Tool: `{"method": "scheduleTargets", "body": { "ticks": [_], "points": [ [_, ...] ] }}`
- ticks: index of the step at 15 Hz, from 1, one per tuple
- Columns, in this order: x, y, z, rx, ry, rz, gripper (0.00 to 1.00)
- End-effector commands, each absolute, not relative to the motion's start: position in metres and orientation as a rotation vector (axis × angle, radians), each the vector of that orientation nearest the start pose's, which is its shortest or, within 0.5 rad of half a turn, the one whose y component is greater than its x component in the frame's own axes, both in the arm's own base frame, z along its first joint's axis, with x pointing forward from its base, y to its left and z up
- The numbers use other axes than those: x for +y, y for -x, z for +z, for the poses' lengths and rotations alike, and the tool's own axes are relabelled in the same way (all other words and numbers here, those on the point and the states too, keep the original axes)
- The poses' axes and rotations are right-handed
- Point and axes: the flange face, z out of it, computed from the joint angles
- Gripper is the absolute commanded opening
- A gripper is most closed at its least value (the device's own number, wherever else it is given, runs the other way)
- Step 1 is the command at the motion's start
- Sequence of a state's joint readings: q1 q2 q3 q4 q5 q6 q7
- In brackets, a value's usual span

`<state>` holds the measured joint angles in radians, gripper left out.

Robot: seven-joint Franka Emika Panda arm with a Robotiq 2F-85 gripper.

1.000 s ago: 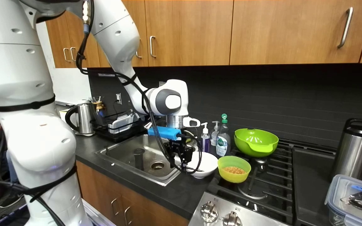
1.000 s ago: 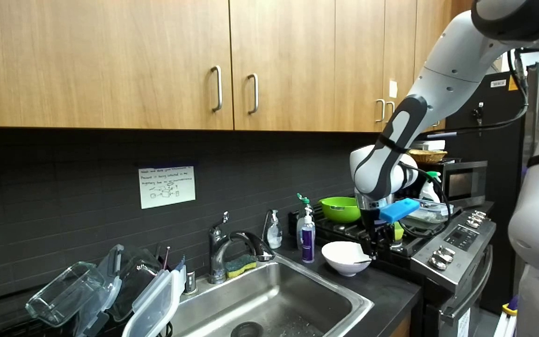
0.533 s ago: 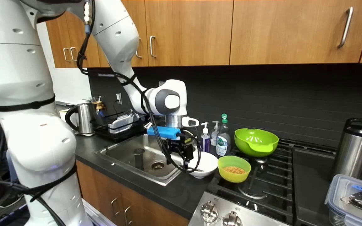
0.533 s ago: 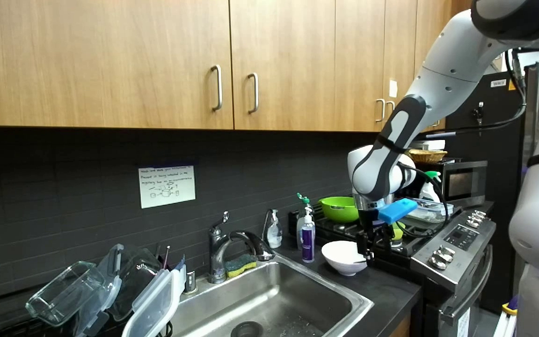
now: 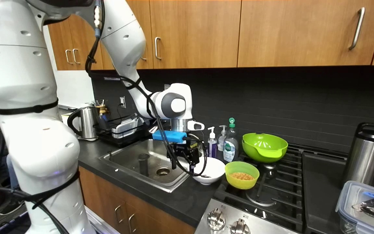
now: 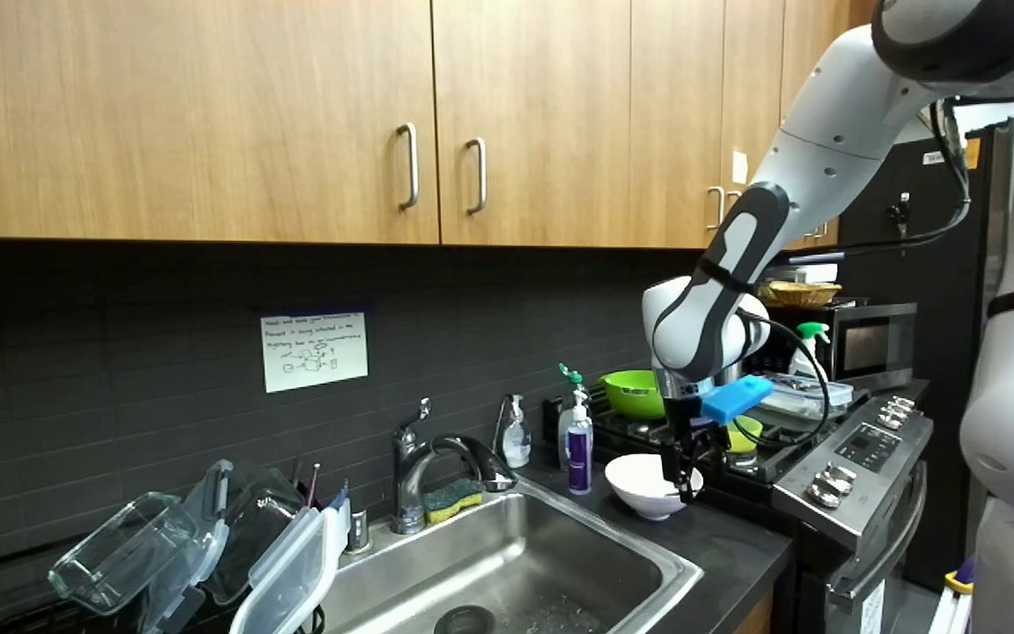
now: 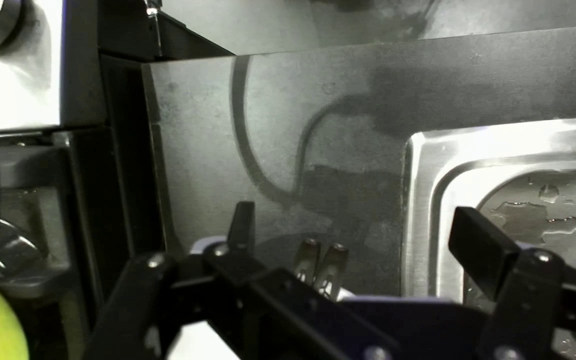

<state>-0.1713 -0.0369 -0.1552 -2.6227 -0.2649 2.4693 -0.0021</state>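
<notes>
in an exterior view, my jaws hang at the left edge of the white bowl [image 5: 216,168], on the surface [image 5: 190,198] right of the sink [image 5: 157,159]. in an exterior view, they stand before its right side. wrist view: jaws wide apart, gripping nothing, two utensil handles [image 7: 332,269] between them. i judge this alignment or release; the next move calls for clearing the rim.

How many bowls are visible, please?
3: a round white bowl beside the steel sink; a yellow-green bowl and a larger green bowl on the gas stove. Others may be hidden.
</notes>
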Motion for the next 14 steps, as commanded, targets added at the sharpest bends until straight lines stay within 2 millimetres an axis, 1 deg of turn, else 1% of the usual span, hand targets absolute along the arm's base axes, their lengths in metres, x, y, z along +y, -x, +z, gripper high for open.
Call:
{"method": "scheduleTargets", "body": {
  "ticks": [1, 6, 7, 8, 11, 14],
  "points": [
    [-0.135, -0.407, 0.243, 0.177, 3.251, 0.260, 1.00],
    [-0.133, -0.418, 0.231, 0.176, 3.244, 0.295, 1.00],
    [-0.131, -0.421, 0.231, 0.172, 3.244, 0.297, 0.94],
    [-0.130, -0.424, 0.229, 0.168, 3.243, 0.296, 0.74],
    [-0.126, -0.430, 0.229, 0.148, 3.249, 0.293, 0.54],
    [-0.125, -0.434, 0.227, 0.138, 3.253, 0.291, 0.28]
  ]
}}
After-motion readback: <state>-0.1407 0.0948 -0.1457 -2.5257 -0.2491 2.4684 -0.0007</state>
